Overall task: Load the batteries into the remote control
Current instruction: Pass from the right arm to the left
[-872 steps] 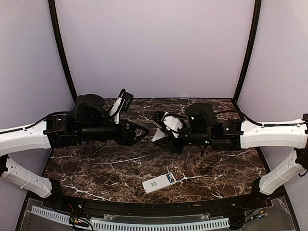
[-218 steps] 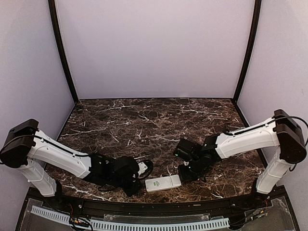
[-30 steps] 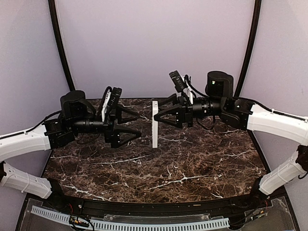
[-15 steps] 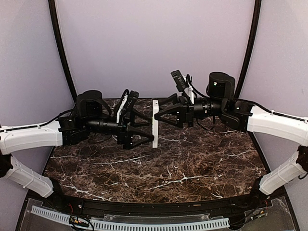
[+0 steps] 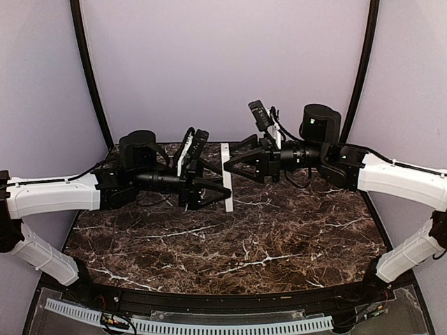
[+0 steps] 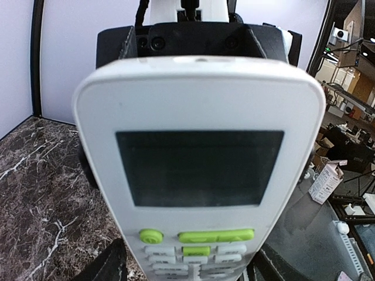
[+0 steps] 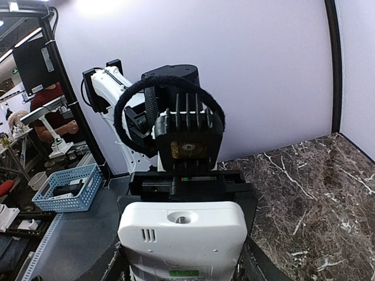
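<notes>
The remote control [image 5: 226, 169] is a white handset held upright in the air above the table's back middle. My right gripper [image 5: 228, 165] is shut on its upper half from the right; the right wrist view shows its plain back [image 7: 181, 234] between my fingers [image 7: 253, 264]. My left gripper [image 5: 226, 196] is open, its fingers straddling the remote's lower end from the left. The left wrist view shows the remote's dark display and green buttons [image 6: 199, 152] between my fingers [image 6: 108, 264], with a small gap on the left side. The batteries are out of view.
The dark marble table [image 5: 244, 244] lies below both arms, with lilac walls behind and at the sides and black frame posts [image 5: 89, 77] in the corners. A blue basket [image 7: 67, 187] and workshop clutter show beyond the cell.
My left gripper has moved right until its open fingers straddle the remote's lower end. The right gripper now holds the remote upright in the air; before, it lay flat on the table.
</notes>
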`<state>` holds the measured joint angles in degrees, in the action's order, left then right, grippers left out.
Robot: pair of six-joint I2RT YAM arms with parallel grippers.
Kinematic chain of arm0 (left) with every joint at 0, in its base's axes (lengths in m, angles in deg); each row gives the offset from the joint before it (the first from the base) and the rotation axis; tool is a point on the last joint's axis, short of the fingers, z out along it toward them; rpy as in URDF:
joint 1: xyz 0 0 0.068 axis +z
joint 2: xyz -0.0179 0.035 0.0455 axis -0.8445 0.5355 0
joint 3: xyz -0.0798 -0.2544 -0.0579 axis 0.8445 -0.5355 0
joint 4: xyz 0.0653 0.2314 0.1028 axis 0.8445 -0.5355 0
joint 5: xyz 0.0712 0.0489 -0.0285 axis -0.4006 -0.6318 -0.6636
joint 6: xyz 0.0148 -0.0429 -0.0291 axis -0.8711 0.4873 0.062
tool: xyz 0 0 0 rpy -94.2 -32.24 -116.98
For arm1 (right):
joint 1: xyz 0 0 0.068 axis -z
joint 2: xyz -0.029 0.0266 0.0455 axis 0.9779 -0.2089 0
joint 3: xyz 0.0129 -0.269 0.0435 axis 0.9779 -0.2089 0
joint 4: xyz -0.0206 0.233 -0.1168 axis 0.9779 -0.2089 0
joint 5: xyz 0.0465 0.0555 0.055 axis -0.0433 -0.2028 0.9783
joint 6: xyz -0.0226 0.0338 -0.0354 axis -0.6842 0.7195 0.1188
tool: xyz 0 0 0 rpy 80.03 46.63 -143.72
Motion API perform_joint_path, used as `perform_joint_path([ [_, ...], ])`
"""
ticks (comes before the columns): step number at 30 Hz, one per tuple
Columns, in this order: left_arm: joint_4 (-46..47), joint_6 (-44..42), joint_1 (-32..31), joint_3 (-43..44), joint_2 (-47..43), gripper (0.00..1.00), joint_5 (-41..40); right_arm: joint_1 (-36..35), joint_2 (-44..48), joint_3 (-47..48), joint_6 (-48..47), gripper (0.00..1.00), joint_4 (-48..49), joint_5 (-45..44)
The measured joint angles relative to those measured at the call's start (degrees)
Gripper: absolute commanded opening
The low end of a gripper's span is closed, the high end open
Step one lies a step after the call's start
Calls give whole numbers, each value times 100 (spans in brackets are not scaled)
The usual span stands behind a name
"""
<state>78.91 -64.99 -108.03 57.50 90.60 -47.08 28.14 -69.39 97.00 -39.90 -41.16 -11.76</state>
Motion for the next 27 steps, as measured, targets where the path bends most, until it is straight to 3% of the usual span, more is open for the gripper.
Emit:
perform_joint_path([
  [3, 153, 55, 0, 0, 0, 77, 46, 0, -11, -11, 26, 21, 20, 2],
  [7, 258, 94, 0, 0, 0, 66, 85, 0, -57, -37, 72, 21, 31, 4],
  [13, 326, 208, 11, 0, 24, 31, 166, 0, -90, -37, 116, 21, 52, 22],
  [17, 389, 223, 26, 0, 61, 17, 212, 7, -98, -44, 118, 24, 74, 15],
  [18, 387, 223, 28, 0, 68, 14, 216, 7, -98, -55, 118, 31, 74, 11],
  [23, 243, 236, 28, 0, 70, 0, 76, 7, -76, -63, 120, 95, -98, -251],
  [27, -632, 284, 13, 107, 107, 0, -857, 20, -42, 55, 125, 99, -763, -1331],
])
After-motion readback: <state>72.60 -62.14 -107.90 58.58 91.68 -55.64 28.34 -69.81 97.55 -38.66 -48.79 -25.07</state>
